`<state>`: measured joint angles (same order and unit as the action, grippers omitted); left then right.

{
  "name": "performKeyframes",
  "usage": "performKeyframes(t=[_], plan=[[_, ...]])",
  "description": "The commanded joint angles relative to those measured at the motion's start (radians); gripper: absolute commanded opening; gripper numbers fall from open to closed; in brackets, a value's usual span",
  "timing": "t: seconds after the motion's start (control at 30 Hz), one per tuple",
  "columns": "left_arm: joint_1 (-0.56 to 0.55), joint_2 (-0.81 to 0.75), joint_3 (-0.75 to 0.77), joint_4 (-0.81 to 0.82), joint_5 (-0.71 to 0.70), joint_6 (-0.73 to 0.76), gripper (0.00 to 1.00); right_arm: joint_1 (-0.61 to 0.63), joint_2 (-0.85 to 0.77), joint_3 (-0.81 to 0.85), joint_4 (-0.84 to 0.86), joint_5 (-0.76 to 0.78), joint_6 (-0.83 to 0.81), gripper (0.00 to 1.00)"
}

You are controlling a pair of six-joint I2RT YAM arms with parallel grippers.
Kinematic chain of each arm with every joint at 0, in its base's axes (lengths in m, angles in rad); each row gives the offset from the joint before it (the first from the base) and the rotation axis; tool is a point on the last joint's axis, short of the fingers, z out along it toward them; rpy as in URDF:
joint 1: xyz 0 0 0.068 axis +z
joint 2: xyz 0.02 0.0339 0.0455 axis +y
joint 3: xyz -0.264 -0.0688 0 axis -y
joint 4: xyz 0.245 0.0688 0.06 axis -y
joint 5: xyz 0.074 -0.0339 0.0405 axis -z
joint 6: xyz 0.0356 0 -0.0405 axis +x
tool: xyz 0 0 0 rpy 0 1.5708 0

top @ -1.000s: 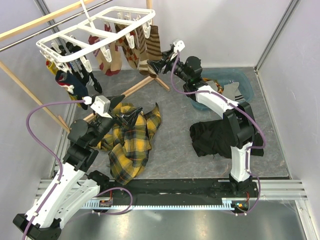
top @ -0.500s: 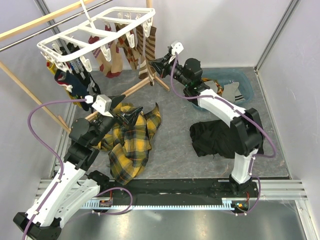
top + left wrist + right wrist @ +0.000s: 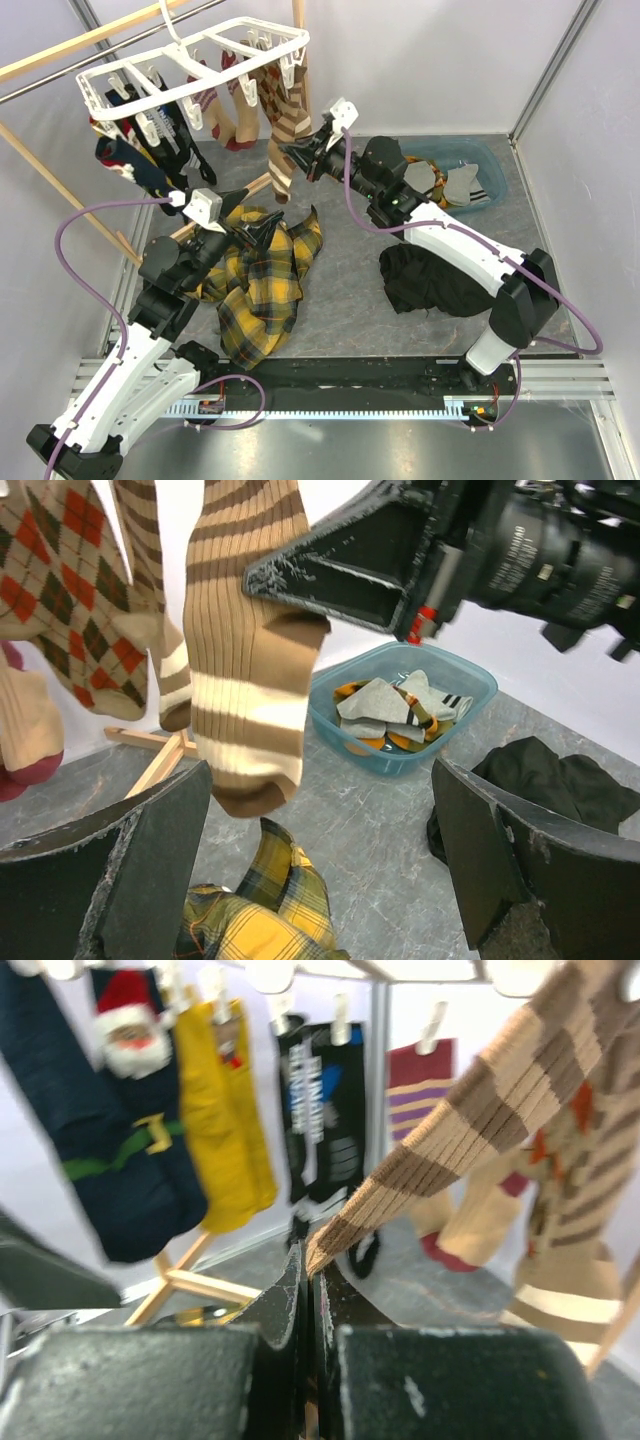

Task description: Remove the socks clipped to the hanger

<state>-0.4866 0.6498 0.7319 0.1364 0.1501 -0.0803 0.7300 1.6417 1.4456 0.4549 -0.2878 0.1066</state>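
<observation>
Right gripper point(image 3: 308, 1270) is now shut: a second ago the jaws were apart next to the brown-striped sock point(image 3: 480, 1110), now they're pinched together on its edge. The arm has also swung left and up from where it was, dragging the sock with it. In the wrist view the sock runs taut from my jaws up toward its clip, so I judge it's still clipped, though the clip itself sits at the frame edge.

The hanger point(image 3: 92, 92) has swung and turned with the pull since then, and it still hangs from the rail. That's load going into the frame, not yet into the clip. I'd expect a firmer downward tug to pop it.

The rest of the socks point(image 3: 130, 165) are still hanging on the hanger; some socks already lie in the blue bin point(image 3: 480, 165).

Left gripper point(image 3: 258, 232): fingers wide apart, holding nothing, hovering over the yellow plaid cloth point(image 3: 260, 290), same spot as before.
</observation>
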Motion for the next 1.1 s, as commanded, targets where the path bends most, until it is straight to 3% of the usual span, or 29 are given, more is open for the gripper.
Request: performKeyframes(t=[0.0, 0.6, 0.83, 0.93, 1.07], plan=[[-0.001, 0.007, -0.005, 0.026, -0.034, 0.037, 0.97, 0.058, -0.049, -0.011, -0.022, 0.045, -0.013, 0.00], [-0.001, 0.089, 0.004, 0.049, -0.093, 0.076, 0.95, 0.203, -0.069, 0.022, -0.056, 0.177, 0.085, 0.00], [-0.001, 0.145, 0.018, 0.075, -0.103, 0.079, 0.86, 0.220, -0.077, 0.032, -0.070, 0.222, 0.149, 0.00], [-0.001, 0.157, 0.015, 0.089, -0.092, 0.079, 0.75, 0.221, -0.077, 0.032, -0.079, 0.242, 0.169, 0.00], [-0.001, 0.166, 0.021, 0.094, -0.064, 0.077, 0.22, 0.223, -0.075, 0.038, -0.096, 0.256, 0.180, 0.01]])
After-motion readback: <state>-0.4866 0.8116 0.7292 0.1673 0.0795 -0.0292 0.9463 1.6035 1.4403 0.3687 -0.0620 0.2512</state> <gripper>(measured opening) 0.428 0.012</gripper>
